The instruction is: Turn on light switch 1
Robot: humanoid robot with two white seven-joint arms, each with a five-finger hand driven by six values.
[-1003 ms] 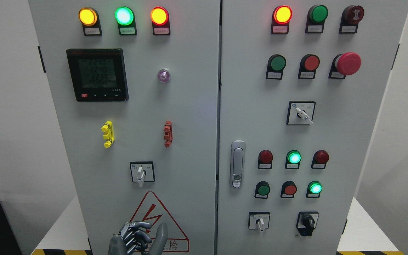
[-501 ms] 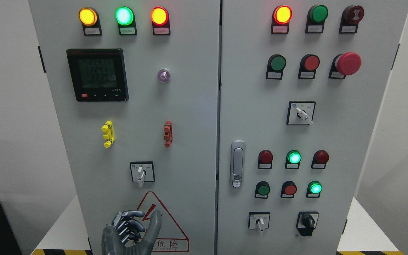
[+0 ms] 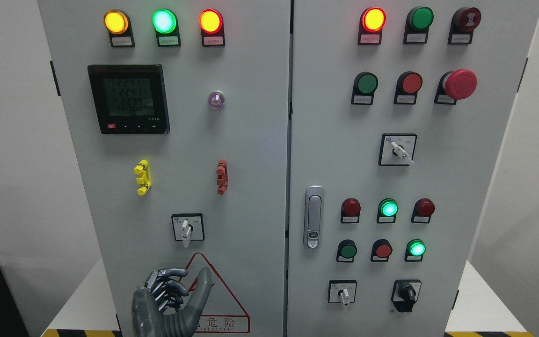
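A grey control cabinet has two doors. On the left door (image 3: 251,164) a small white rotary selector switch (image 3: 186,228) sits in a black-framed square, with its lever pointing down. My left hand (image 3: 178,290) comes up from the bottom edge, just below that switch and in front of the red warning triangle (image 3: 222,295). Its fingers (image 3: 169,281) are curled, the thumb sticks up, and it holds nothing. There is a clear gap between the hand and the switch. The right arm is out of view.
The left door also carries three lit lamps (image 3: 164,21), a digital meter (image 3: 129,99), and yellow (image 3: 142,177) and red (image 3: 222,177) clips. The right door has a handle (image 3: 314,216), several push buttons, a red emergency stop (image 3: 459,84) and more selector switches (image 3: 343,292).
My left hand has risen a little and shifted slightly left, closer to the rotary switch. The meter digits have flickered. Nothing else has moved.
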